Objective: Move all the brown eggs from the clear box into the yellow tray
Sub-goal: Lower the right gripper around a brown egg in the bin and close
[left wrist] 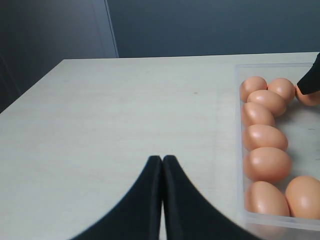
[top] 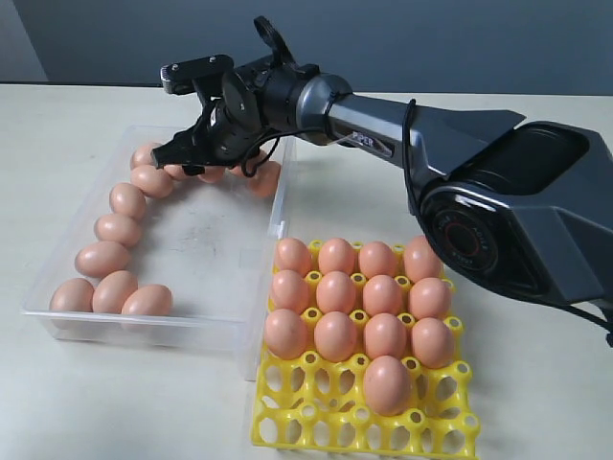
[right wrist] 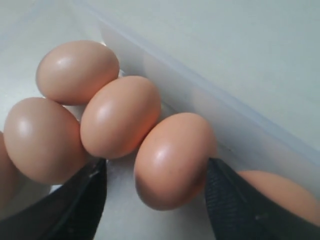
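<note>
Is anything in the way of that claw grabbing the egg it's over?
Nothing visible. The right gripper is open astride the egg. A neighbour egg touches it, and the box wall runs close by.

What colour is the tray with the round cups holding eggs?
The tray is bright yellow, clearest in the exterior view.
</note>
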Available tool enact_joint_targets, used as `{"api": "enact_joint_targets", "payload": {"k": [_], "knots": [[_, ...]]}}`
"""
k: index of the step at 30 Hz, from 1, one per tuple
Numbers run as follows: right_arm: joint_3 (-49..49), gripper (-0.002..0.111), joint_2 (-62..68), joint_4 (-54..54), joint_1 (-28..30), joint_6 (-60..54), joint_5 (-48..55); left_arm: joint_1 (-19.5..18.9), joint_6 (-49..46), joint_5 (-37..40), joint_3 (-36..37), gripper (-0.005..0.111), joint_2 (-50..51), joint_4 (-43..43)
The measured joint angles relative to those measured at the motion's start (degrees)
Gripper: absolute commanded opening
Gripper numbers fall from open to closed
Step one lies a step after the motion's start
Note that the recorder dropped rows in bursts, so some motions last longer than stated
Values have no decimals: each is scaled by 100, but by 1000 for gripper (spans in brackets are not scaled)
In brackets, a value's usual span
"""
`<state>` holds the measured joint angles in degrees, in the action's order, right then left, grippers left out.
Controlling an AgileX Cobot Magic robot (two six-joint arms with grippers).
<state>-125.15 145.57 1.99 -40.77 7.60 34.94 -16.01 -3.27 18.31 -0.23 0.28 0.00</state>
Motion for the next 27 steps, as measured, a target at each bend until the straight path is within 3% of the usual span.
{"api": "enact_joint_targets", "payload": {"k": [13,18,24,27], "knots": [[0,56,0,135,0,-588,33,0,0,0,0,0,0,0],[0,43,14,145,0,-588,-77,0,0,0,0,0,0,0],[0,61,171,145,0,-591,-91,0,0,0,0,0,0,0],[0,62,304,180,0,-619,-91,0,0,0,0,0,0,0]]}}
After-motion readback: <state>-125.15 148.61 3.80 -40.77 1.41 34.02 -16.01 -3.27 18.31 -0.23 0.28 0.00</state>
